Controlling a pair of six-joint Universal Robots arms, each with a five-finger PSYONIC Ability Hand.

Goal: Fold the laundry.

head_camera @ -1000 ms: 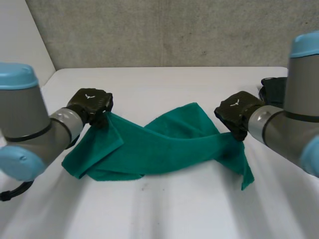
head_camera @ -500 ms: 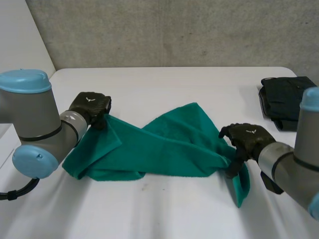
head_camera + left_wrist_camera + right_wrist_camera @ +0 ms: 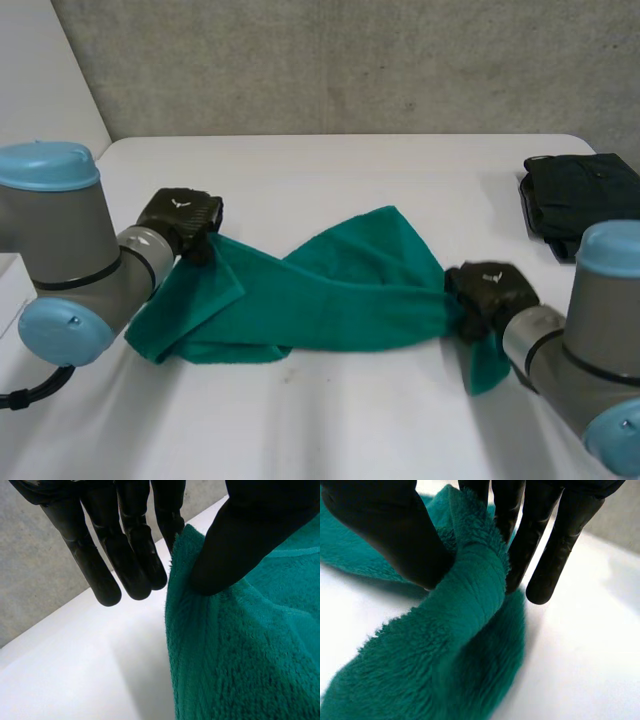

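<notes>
Head view: green towel (image 3: 330,290) stretched between both hands.
Left hand (image 3: 182,218) pinched its left end, right hand (image 3: 488,292) its right end, thumb against fingers.

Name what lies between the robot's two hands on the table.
The green towel spans the stretch from the left hand to the right hand, each pinching one end, as the head view shows.

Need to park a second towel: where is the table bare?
Bare table lies between the green towel and the back wall, and along the near edge before the towel. Crowded: the right side, with the right robot hand and a black cloth pile.
</notes>
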